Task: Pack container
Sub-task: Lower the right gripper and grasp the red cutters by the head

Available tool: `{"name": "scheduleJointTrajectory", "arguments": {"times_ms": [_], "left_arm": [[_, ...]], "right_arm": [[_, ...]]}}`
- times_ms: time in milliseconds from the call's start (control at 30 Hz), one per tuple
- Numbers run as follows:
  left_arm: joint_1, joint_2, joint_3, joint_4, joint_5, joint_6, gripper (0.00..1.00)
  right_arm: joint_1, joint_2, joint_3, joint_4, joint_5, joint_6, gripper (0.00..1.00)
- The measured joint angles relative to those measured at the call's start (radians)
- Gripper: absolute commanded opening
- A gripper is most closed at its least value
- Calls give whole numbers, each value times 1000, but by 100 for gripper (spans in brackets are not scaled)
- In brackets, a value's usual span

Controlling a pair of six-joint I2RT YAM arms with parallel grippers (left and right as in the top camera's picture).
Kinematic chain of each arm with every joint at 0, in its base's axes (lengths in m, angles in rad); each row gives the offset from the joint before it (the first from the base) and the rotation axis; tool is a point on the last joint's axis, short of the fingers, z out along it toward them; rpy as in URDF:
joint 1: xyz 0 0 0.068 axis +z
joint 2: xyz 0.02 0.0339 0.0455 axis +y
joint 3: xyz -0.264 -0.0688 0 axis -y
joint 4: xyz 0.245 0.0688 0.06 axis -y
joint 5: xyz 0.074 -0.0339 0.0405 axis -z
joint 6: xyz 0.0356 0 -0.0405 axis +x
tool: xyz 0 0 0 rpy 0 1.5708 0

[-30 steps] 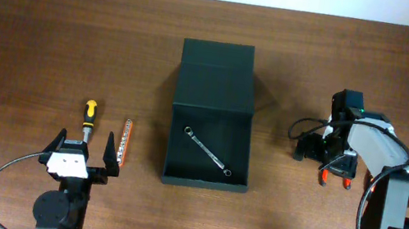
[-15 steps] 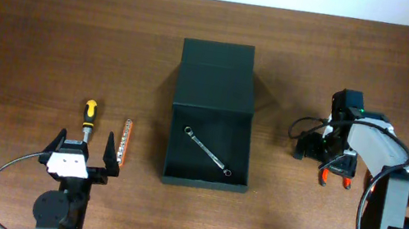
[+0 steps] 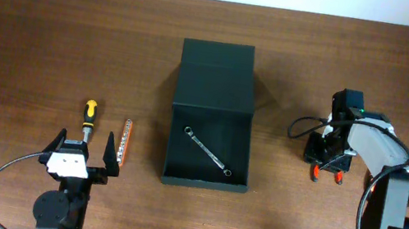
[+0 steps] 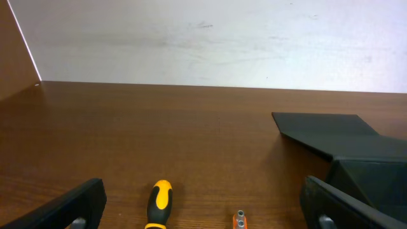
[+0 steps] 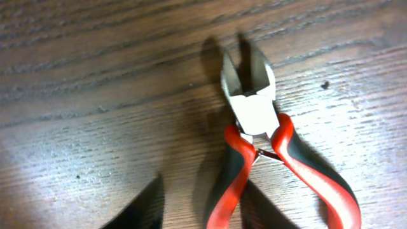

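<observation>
Narrowing since a second ago, the right gripper (image 3: 328, 162) has drawn in over the pliers (image 5: 254, 114). Whether it grips them I cannot tell, as its fingers barely show. The left gripper (image 3: 85, 144) stands wide open, empty. Mid-worktop (image 3: 34, 36), the container (image 3: 215, 75) lies open with one wrench (image 3: 207, 150) packed. Still outside: one pliers, one screwdriver (image 3: 89, 113), one bit strip (image 3: 124, 144), something orange-red partly hidden under the right arm.

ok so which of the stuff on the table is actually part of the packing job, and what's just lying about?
Job:
- box, lid open
- wrench, already in it
- cutters, screwdriver and bit strip, out on the table, likely to go in

Lying about:
- something orange-red, partly hidden under the right arm
</observation>
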Motion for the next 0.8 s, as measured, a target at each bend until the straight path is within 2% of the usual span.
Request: {"name": "scheduleJointTrajectory", "arguments": {"times_ms": [67,267,533,800], "left_arm": [[0,0,0,0,0,0,99],[0,0,0,0,0,0,99],[0,0,0,0,0,0,99],[0,0,0,0,0,0,99]], "right_arm": [[0,0,0,0,0,-3,30],[0,0,0,0,0,-3,13],[0,0,0,0,0,-3,11],[0,0,0,11,0,-4,4]]}}
